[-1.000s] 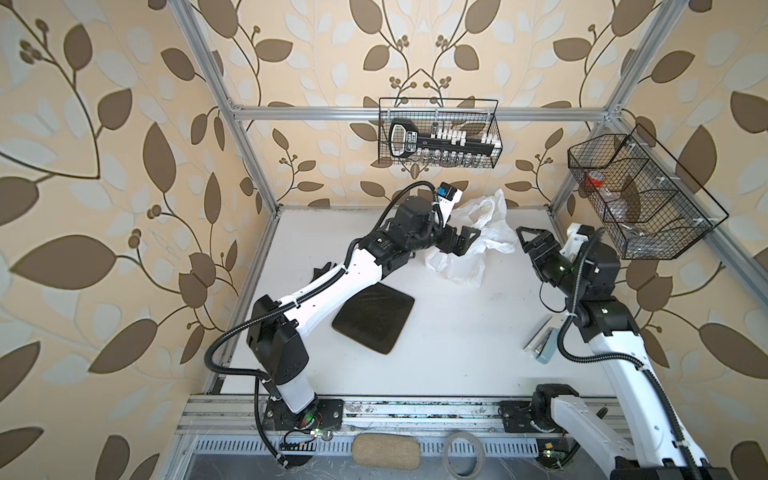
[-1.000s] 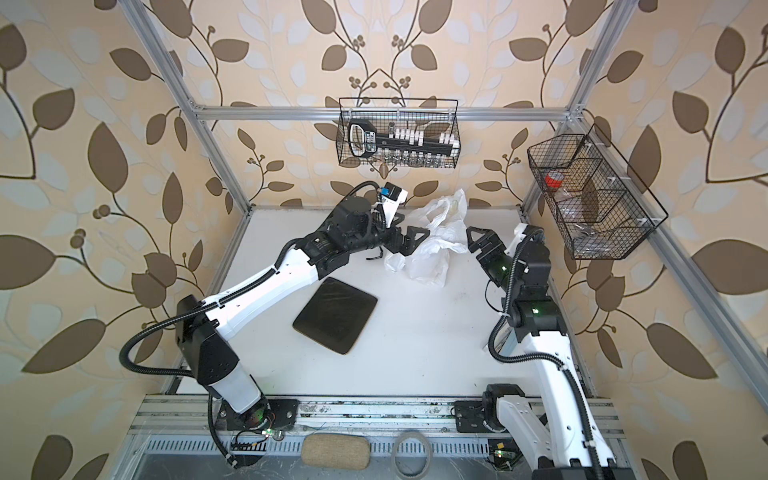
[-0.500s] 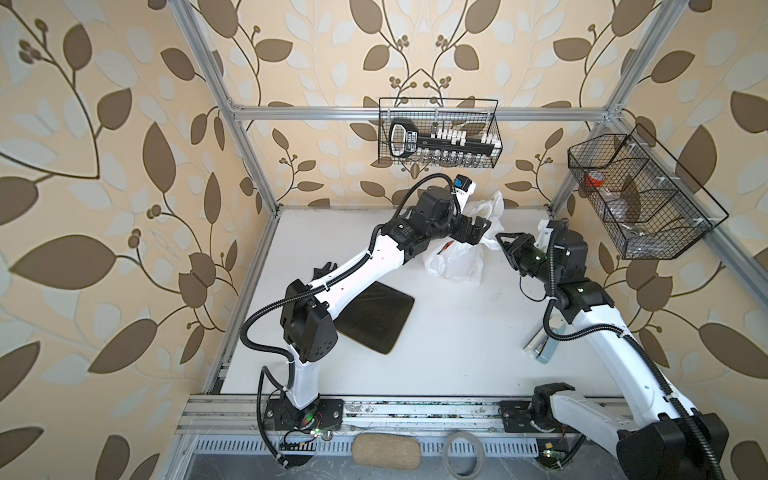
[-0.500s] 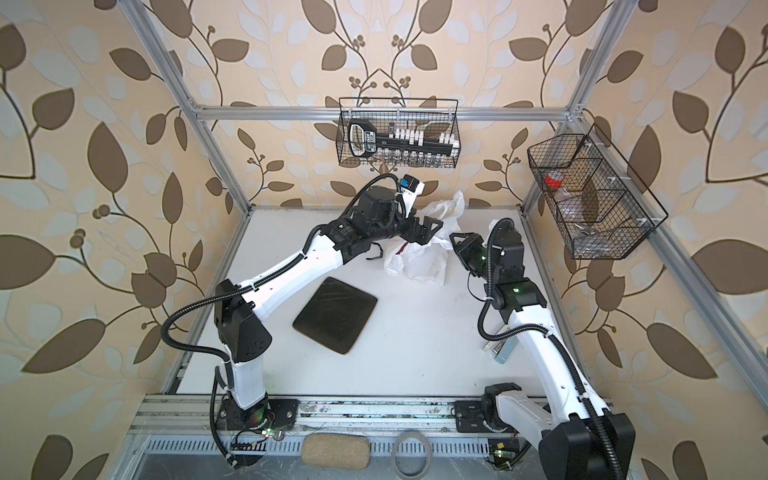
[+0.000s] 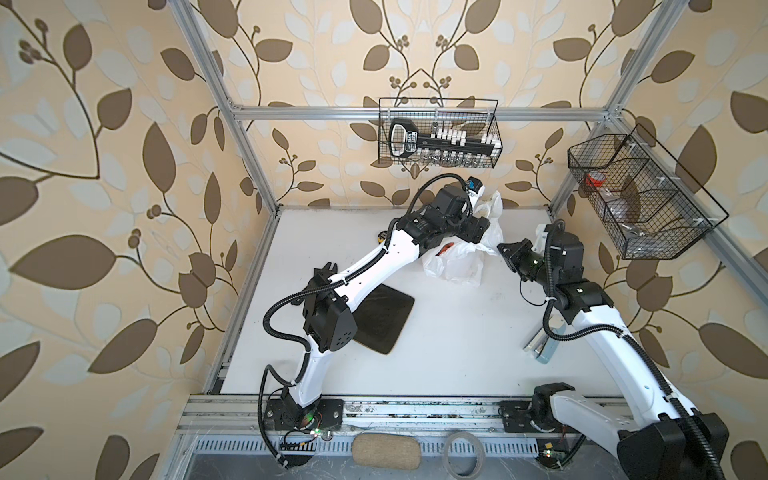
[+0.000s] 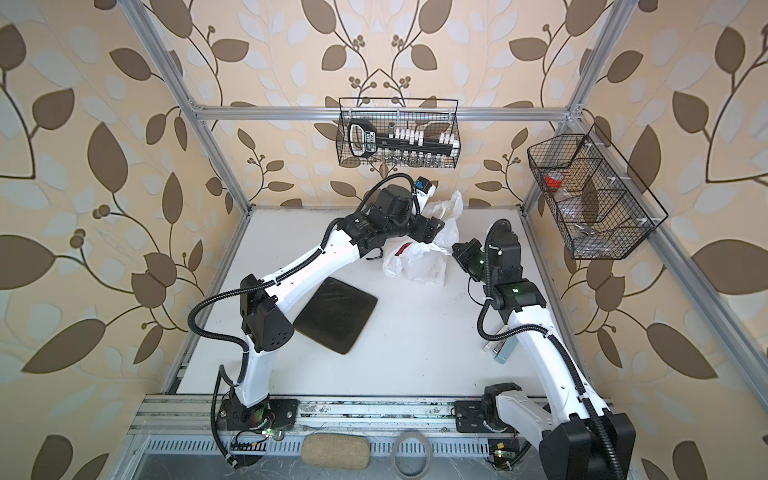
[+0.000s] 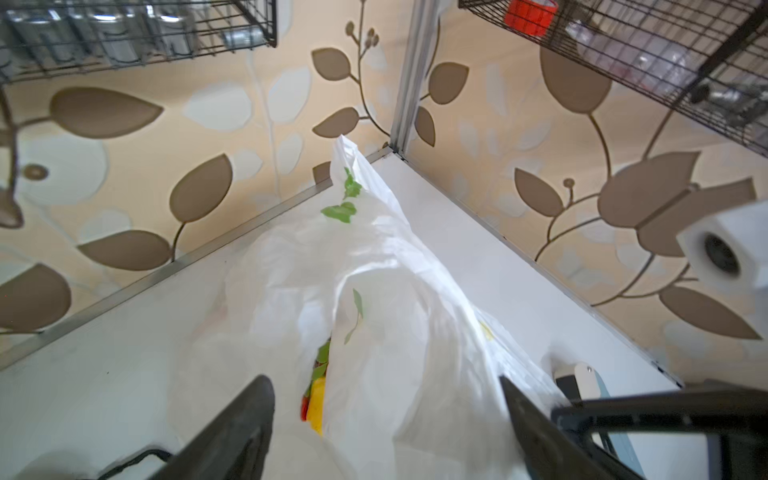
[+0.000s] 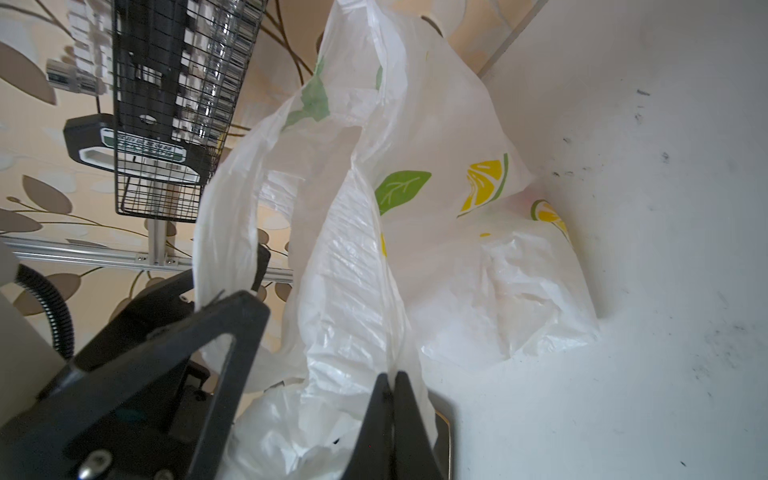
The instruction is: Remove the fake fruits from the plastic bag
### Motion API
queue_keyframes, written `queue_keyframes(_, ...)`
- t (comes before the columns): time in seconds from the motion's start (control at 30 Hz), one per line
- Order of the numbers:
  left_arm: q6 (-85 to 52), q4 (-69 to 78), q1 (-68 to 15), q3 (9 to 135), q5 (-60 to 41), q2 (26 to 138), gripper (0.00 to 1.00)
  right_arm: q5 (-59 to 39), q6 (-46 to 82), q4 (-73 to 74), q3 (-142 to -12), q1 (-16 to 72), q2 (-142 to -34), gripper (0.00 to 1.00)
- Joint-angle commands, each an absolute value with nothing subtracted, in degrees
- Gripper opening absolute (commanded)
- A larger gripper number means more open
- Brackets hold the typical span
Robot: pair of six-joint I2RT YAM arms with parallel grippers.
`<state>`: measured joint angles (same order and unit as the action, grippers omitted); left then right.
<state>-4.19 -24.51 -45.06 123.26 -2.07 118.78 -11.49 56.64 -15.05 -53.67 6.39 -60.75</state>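
Grip: my right pincer (image 8: 392, 376) clamped on plastic bag (image 8: 457, 257) — left pincer (image 7: 385, 381) apart astride it; I'd spread the mouth gently.

Top views: both are looking steeply down from high above the near edge, sharing almost the whole table (image 5: 457, 332).
Left wrist view: is riding behind the left end effector (image 7: 382, 386), facing the far right corner, close over the plastic bag (image 7: 374, 270).
Right wrist view: is riding behind the right end effector (image 8: 392, 376), facing the far wall, very near the plastic bag.
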Motion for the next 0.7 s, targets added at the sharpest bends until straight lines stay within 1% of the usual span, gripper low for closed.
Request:
queue_keyframes(0.0,-2.64,-26.37,-45.46,125.86,2.37,119.14,0.69,-8.45,52.98,-19.6,-52.76,6.69,-58.19,0.02)
queue_keyframes(0.03,-2.64,-26.63,-45.44,125.86,2.87,119.09,0.65,-7.75,51.02,-20.39,-52.49,6.68,-57.47,0.01)
queue_keyframes(0.3,-1.02,-26.31,-45.46,122.94,5.98,115.88,0.16,-0.8,45.85,-28.39,-49.87,6.72,-49.62,0.0)
queue_keyframes(0.33,-0.88,-26.28,-45.47,122.44,6.05,115.33,0.11,-0.21,45.3,-29.53,-50.07,6.62,-48.92,0.02)
queue_keyframes(0.37,-0.88,-26.16,-45.46,121.75,5.97,114.6,0.05,-0.01,44.7,-30.65,-50.71,6.64,-48.15,0.15)
queue_keyframes(0.4,-0.88,-25.97,-45.44,120.99,5.68,113.83,0.0,-0.5,44.12,-31.78,-51.6,6.66,-47.57,0.3)
queue_keyframes(0.43,-1.04,-25.83,-45.44,120.42,5.41,113.14,0.0,-1.67,43.39,-32.51,-52.6,6.61,-47.05,0.45)
queue_keyframes(0.5,-1.82,-25.7,-45.44,119.15,4.59,111.84,0.0,-5.61,42.37,-34.06,-55.39,6.63,-46.29,0.72)
queue_keyframes(0.57,-2.92,-25.67,-45.46,118.38,3.82,110.99,0.0,-7.72,43.15,-37.33,-58.03,6.61,-46.06,0.88)
queue_keyframes(0.63,-4.04,-25.55,-45.45,117.89,3.41,110.42,0.0,-9.29,44.75,-40.67,-59.7,6.6,-45.95,0.99)
queue_keyframes(0.67,-4.52,-25.43,-45.44,117.77,3.19,110.18,0.0,-10.45,46.09,-41.53,-59.97,6.57,-45.72,1.0)
